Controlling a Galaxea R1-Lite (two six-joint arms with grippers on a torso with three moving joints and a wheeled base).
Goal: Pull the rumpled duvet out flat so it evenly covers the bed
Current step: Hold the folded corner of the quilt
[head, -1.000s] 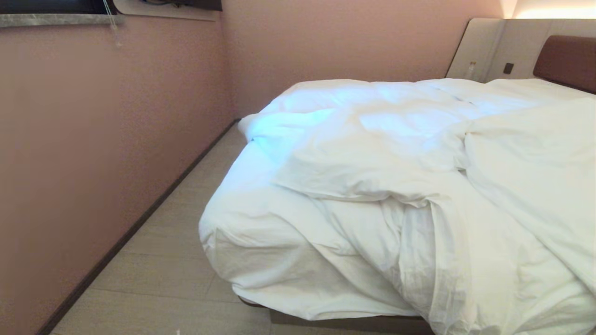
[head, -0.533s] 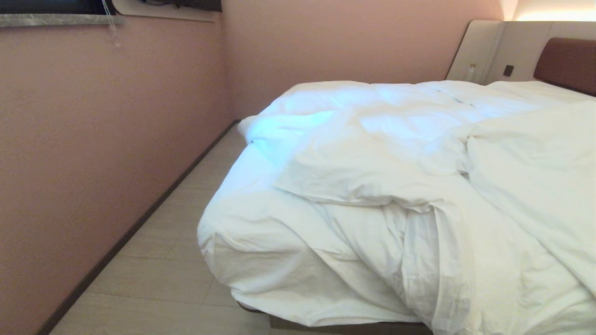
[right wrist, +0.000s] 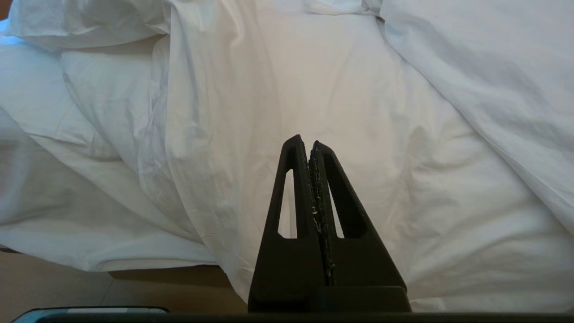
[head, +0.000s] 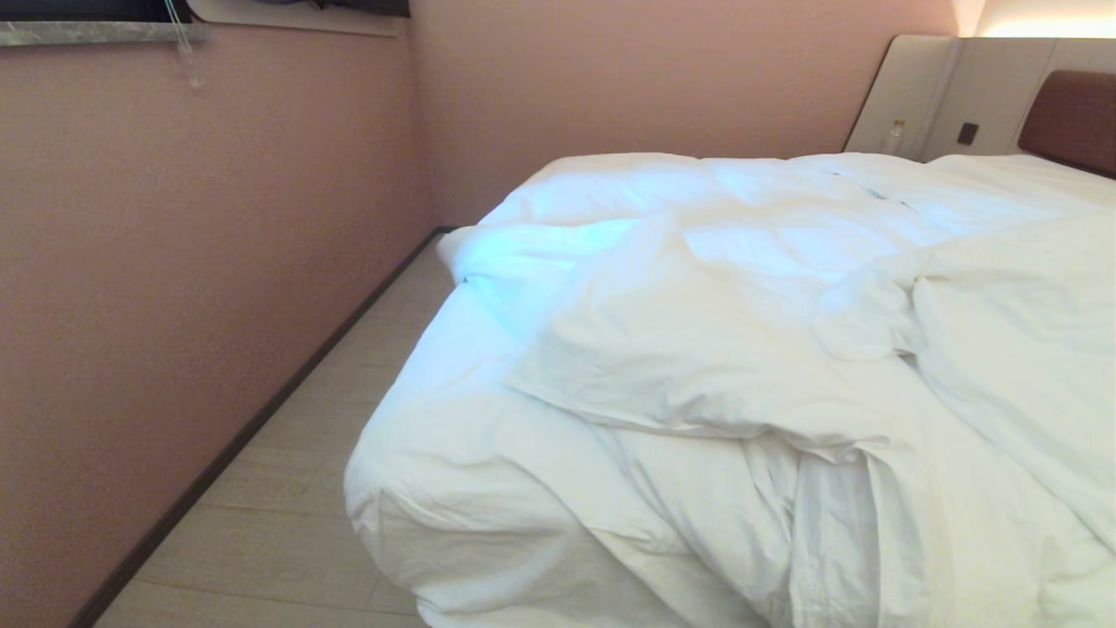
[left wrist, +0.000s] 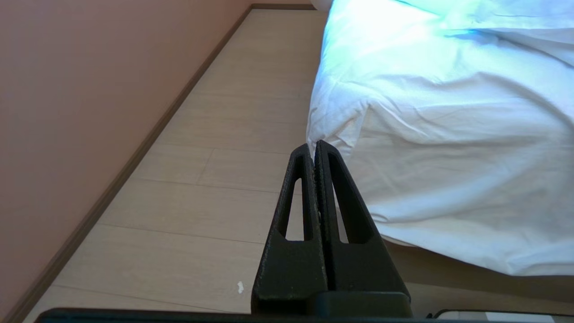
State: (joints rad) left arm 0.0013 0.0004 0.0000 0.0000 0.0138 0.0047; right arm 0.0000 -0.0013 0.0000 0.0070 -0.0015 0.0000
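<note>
The white duvet [head: 715, 349] lies rumpled over the bed, bunched in thick folds and hanging over the near end. The bed's brown headboard [head: 1068, 122] shows at the far right, and its dark base [left wrist: 471, 273] shows under the hanging cloth. Neither arm appears in the head view. My left gripper [left wrist: 312, 146] is shut and empty, held low over the floor beside the duvet's [left wrist: 439, 134] near corner. My right gripper [right wrist: 309, 143] is shut and empty too, pointing at the duvet's [right wrist: 358, 98] hanging folds a short way in front of it.
A pink wall [head: 174, 305] with a dark skirting board runs along the left, leaving a narrow strip of pale floor [head: 288, 488] beside the bed. A grey window ledge [head: 96, 33] sits high on that wall. Beige panels [head: 942, 96] frame the headboard.
The whole head view has shifted: the bed now looks nearer and larger, and its base has dropped out of the bottom of the picture. The duvet itself has not moved.
</note>
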